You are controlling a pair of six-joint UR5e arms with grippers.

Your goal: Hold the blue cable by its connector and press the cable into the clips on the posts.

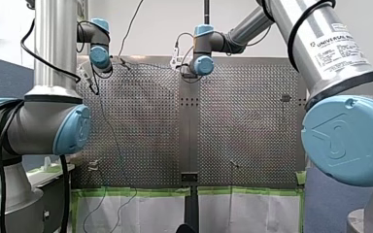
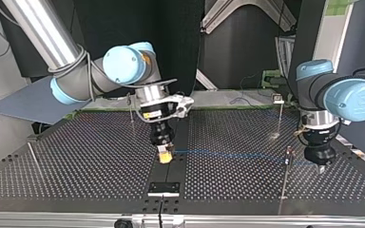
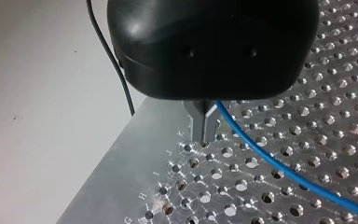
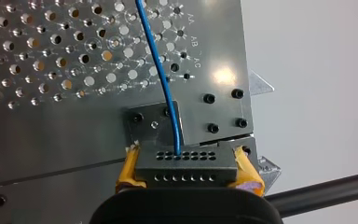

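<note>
In the right wrist view my right gripper is shut on a black connector with rows of holes, held between yellow pads. The blue cable leaves the connector and runs out over the perforated table. In the top view my right gripper hangs low at the table's middle. The blue cable stretches from it to my left gripper at the view's right, passing a thin post. In the left wrist view the metal fingers stand close together with the cable coming out beside them.
More thin posts stand on the table: one at the far right, one behind my right gripper, one at the near left. A small black plate is bolted at the near edge. A black wire hangs off the table's edge.
</note>
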